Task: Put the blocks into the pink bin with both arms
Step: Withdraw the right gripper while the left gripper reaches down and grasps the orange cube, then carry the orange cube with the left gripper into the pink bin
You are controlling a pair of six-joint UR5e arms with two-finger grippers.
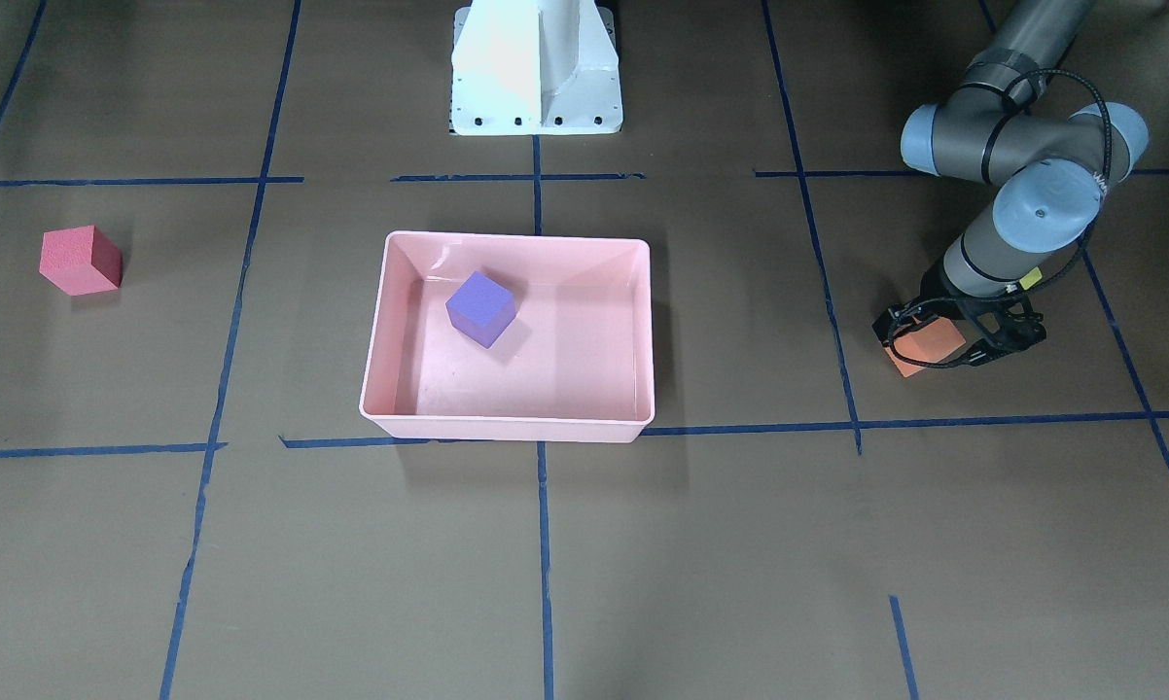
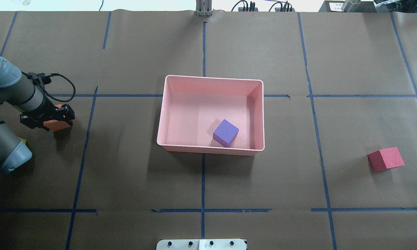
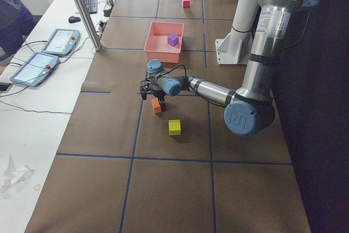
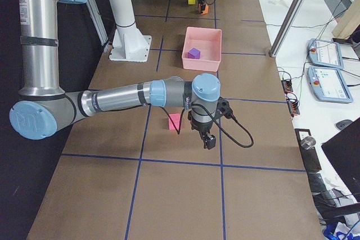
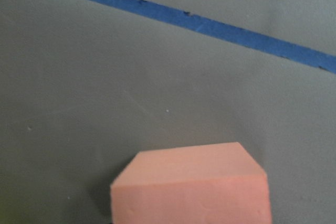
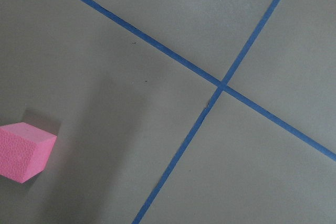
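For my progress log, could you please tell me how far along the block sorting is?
Done: the purple cube lies in the pink bin. In hand: the left gripper straddles the orange cube; grip unclear. Left: the red cube and yellow-green cube lie outside it.

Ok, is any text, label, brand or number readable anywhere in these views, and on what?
No text is legible.
Sticker on the left arm: too small to read.
Emblem on its elbow cap: blurred.
Tablet screens: too small to read.
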